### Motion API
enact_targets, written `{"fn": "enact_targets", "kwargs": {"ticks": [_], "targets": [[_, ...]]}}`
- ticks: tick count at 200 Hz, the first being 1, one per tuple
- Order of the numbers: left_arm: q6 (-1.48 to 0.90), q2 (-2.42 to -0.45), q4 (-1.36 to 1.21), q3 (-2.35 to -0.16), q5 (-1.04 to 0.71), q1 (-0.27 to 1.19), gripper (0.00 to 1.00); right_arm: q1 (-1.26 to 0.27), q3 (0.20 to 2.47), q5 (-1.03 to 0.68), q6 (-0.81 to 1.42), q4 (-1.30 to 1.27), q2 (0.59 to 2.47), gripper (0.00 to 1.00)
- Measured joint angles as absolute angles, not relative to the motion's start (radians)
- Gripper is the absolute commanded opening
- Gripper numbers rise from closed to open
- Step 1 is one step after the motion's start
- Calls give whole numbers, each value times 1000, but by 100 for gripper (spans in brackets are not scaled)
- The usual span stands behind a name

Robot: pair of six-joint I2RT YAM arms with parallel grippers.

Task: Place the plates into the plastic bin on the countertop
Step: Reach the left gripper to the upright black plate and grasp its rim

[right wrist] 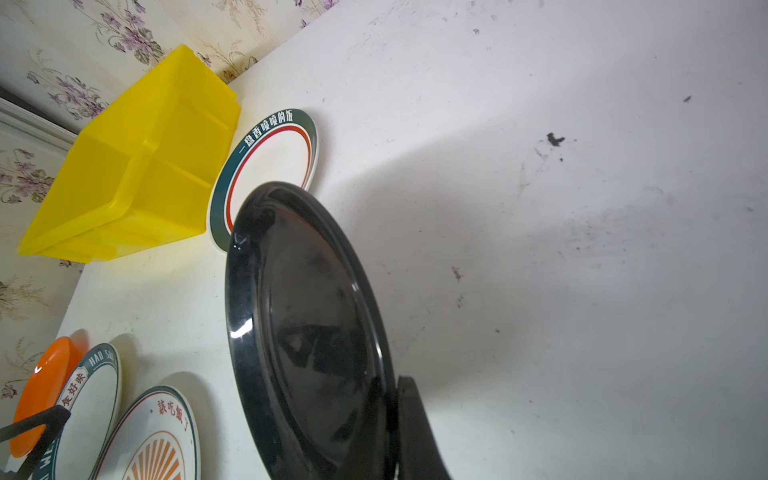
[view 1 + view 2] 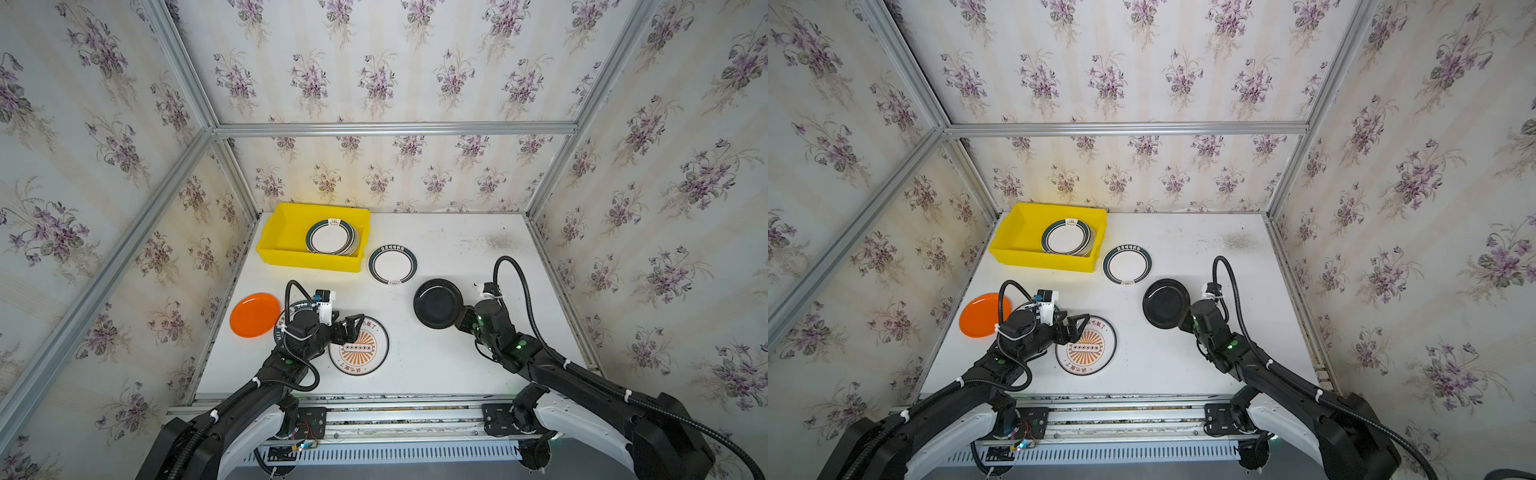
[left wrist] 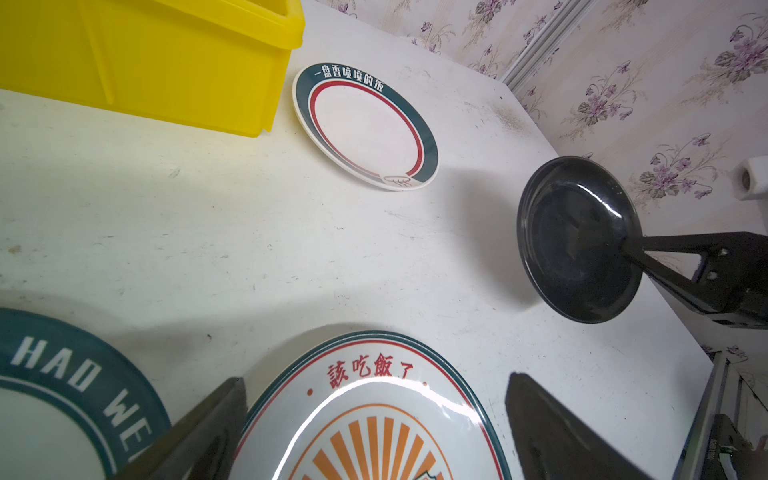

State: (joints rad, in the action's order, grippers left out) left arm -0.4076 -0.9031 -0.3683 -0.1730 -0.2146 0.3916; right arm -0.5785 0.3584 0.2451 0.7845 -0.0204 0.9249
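Found part of the job done: a stack of green-rimmed plates [image 2: 331, 237] already lying in the yellow bin [image 2: 307, 262], at the far left of the table [image 2: 457, 365]. Counted five plates outside it. Saw the black plate [image 2: 437, 303] clamped at its rim by the closed right jaws, lifted off the table and tilted, well short of the bin. Noted a green-rimmed plate [image 2: 392, 264] flat on the table just beside the bin's right end. Spotted the sunburst plate [image 2: 361, 353] near the front, with the left jaws spread wide over its far edge and gripping nothing. Made out a lettered plate [image 3: 50, 407] next to it and an orange plate [image 2: 254, 314] by the table's left edge, neither gripped. Judged well over half the work left.

Could not count the stack in the bin beyond its top plate and a sliver of lower rims. Lost most of the lettered plate under the left arm in both top views. Could not confirm any contact between the left jaws and the sunburst plate. Saw the sunburst plate cut off by the frame in both wrist views.
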Motion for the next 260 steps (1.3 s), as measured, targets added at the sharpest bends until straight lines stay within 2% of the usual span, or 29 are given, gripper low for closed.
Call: {"fn": "enact_targets", "kwargs": {"ticks": [73,127,167,260], "targets": [[-458,-945,-384,-179,-239,392,100,-577,331,235,797,25,798,0],[-482,-1017,-395,-283,-313,403,100,-576,331,164,813,-7,801,0],[-510,-1137,-429,-393,-356,469,99,-577,331,109,832,-51,826,0],[-537,-1364,-461,-563,-418,588,89,-576,317,83,860,-61,714,0]]}}
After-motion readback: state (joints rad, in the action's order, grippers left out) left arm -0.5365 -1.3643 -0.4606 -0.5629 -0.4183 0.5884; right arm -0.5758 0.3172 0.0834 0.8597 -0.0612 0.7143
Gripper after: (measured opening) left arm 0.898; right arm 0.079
